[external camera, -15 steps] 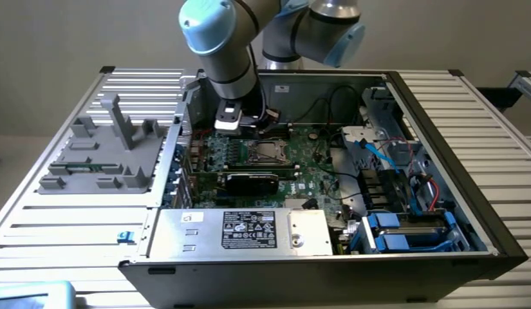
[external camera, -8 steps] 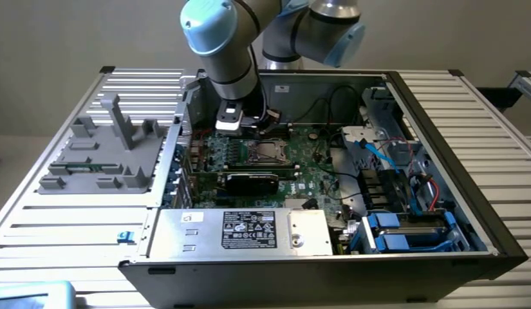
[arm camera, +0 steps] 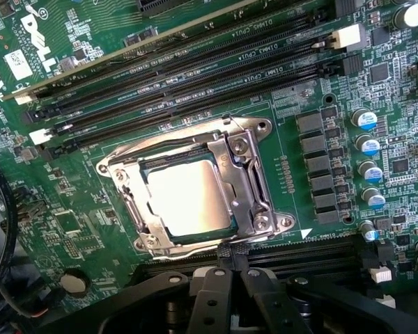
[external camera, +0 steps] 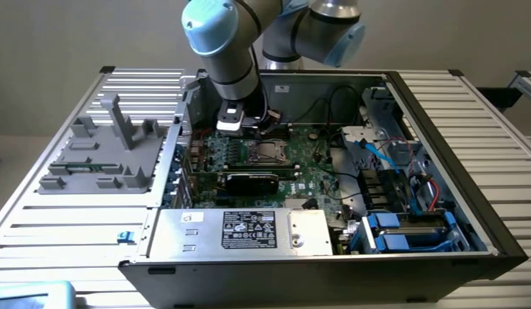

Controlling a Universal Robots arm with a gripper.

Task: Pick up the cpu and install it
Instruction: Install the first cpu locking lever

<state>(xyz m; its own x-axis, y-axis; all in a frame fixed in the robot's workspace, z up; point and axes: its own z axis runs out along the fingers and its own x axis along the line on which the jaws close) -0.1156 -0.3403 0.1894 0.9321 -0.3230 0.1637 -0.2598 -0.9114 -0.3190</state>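
- Now cpu (arm camera: 188, 197) sits flat inside the metal-framed socket (arm camera: 247, 174) on the green motherboard (arm camera: 76, 229).
- Hand (arm camera: 233, 268) closed, empty, fingertips together just beside the socket edge.
- Arm (external camera: 226, 58) reaches into the open computer case (external camera: 445, 193).

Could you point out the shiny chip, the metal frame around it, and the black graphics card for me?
chip (arm camera: 188, 198): wrist view, middle of its shiny metal top.
metal frame (arm camera: 254, 182): wrist view, on the side bar beside the chip.
graphics card (external camera: 252, 182): exterior view, middle of its black body.
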